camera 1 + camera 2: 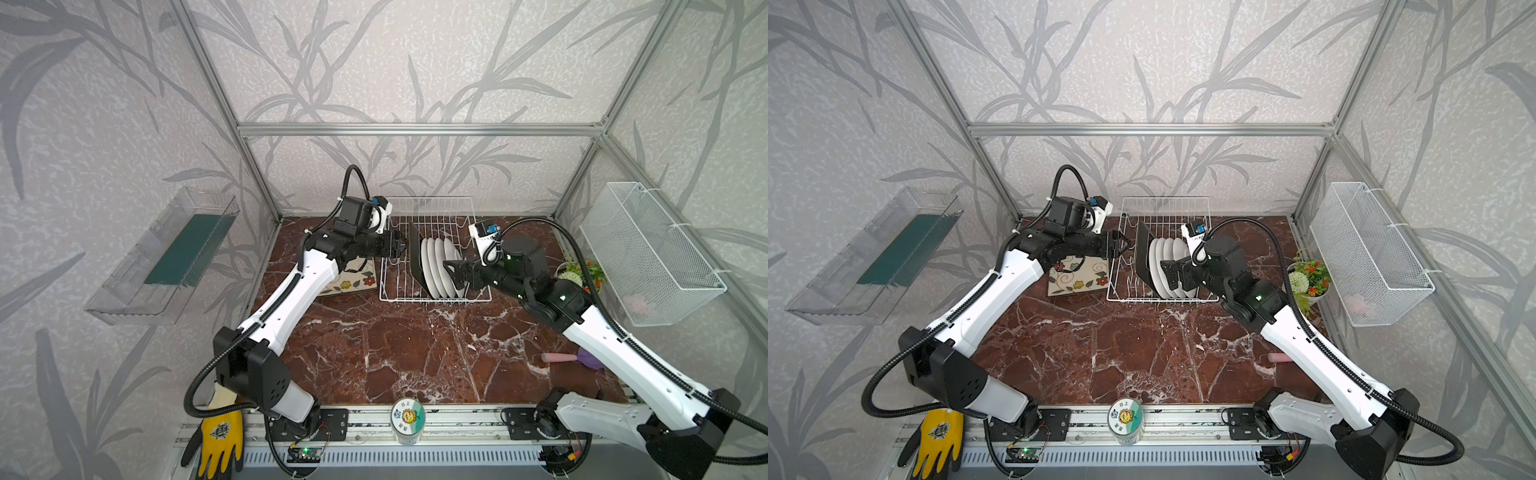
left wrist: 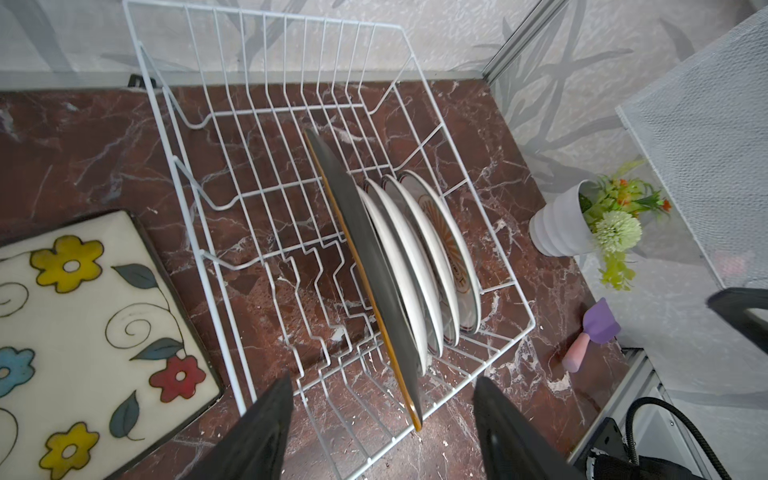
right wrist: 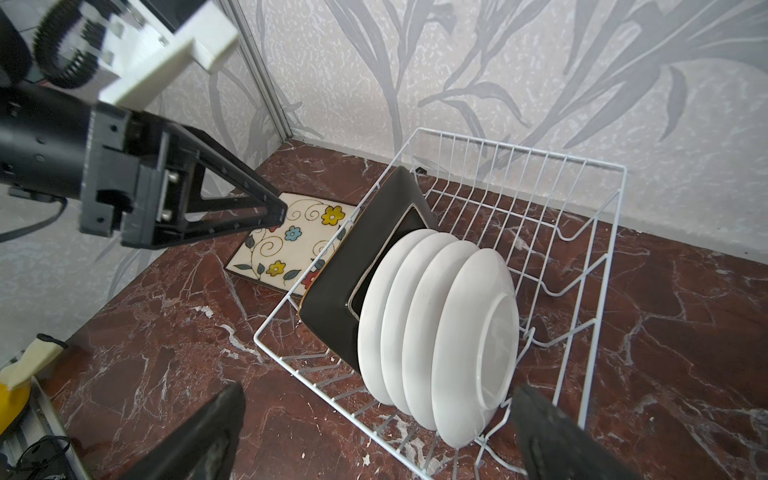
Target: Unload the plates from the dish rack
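In the right half of the dish rack (image 1: 434,208), a black-backed square plate (image 1: 415,257) and four round white plates (image 1: 438,266) stood on edge in a row, backs facing right. A flowered square plate (image 1: 353,282) lay face up on the table (image 1: 395,353), just left of the rack. The left gripper (image 1: 400,246) reached in slanting down from the left, its jaws apart and empty, tips just beside the standing square plate. The right gripper (image 1: 451,274), spread wide and empty, hung by the rightmost round plate. A flower pot (image 1: 575,272) stood behind that arm.

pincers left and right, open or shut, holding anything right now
left pincer: open, holding nothing
right pincer: open wide, holding nothing
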